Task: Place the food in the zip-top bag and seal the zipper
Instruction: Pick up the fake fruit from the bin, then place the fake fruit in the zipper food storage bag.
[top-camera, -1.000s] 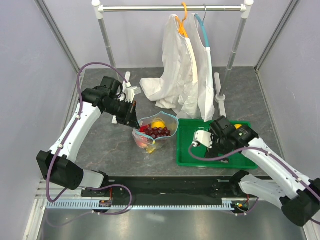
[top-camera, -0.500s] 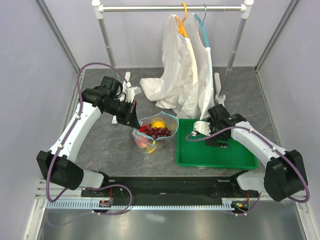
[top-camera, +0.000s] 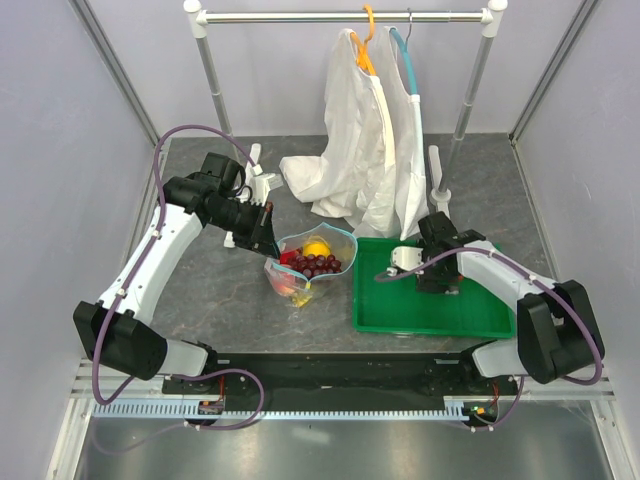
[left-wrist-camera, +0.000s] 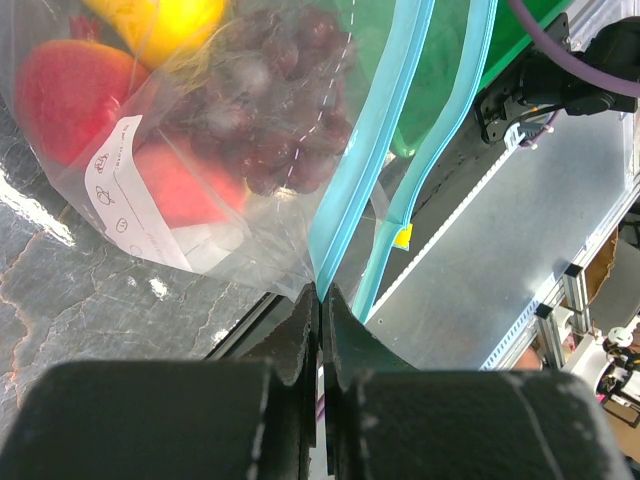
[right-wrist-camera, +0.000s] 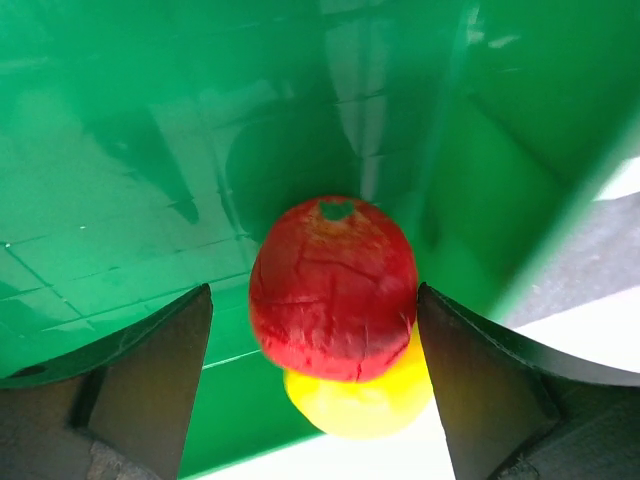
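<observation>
The clear zip-top bag (top-camera: 312, 262) lies mid-table with its mouth open. It holds a yellow piece (left-wrist-camera: 165, 15), a red-pink fruit (left-wrist-camera: 70, 85) and a dark grape bunch (left-wrist-camera: 270, 110). My left gripper (top-camera: 262, 232) is shut on the end of the teal zipper (left-wrist-camera: 350, 200), at the bag's corner (left-wrist-camera: 319, 292). My right gripper (top-camera: 437, 268) is open, low in the green tray (top-camera: 400, 310). In the right wrist view its fingers straddle a red round fruit (right-wrist-camera: 333, 290) lying against a yellow piece (right-wrist-camera: 355, 405). The right finger (right-wrist-camera: 470, 370) is at the fruit's side.
White garments (top-camera: 365, 160) hang on a rack (top-camera: 340, 16) behind the bag and tray, their hems on the table. The tray's green walls (right-wrist-camera: 520, 130) stand close around the right gripper. A white label (left-wrist-camera: 125, 190) is on the bag.
The right arm has swung toward the tray's back right corner, and its gripper has come down over the red fruit. The left arm and the bag have not moved.
</observation>
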